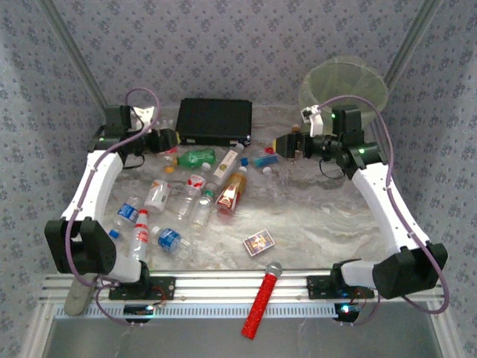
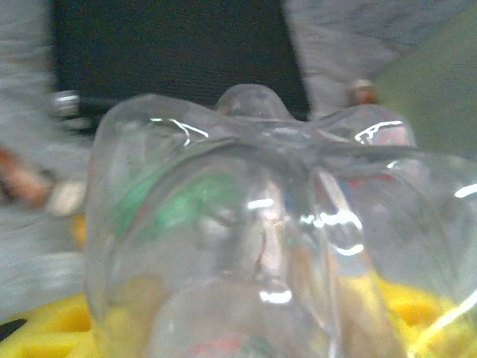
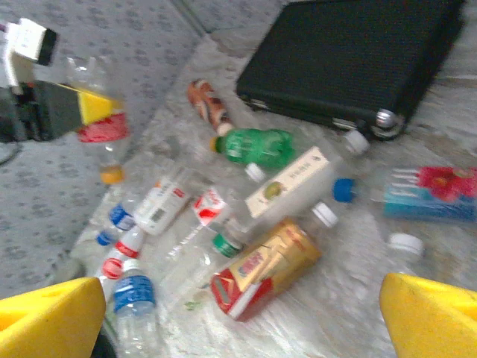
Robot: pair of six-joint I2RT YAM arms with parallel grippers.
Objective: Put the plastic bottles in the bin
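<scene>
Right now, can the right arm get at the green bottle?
Probably yes. The right gripper is open and pointed that way, and nothing lies over the green bottle in front of the black case. Watch the cream-labelled bottle lying alongside it and the left gripper close by, closed on a clear bottle.

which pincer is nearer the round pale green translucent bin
Right. The right pincer hovers just left of the bin; the left pincer, holding a clear plastic bottle, is far left.
</scene>
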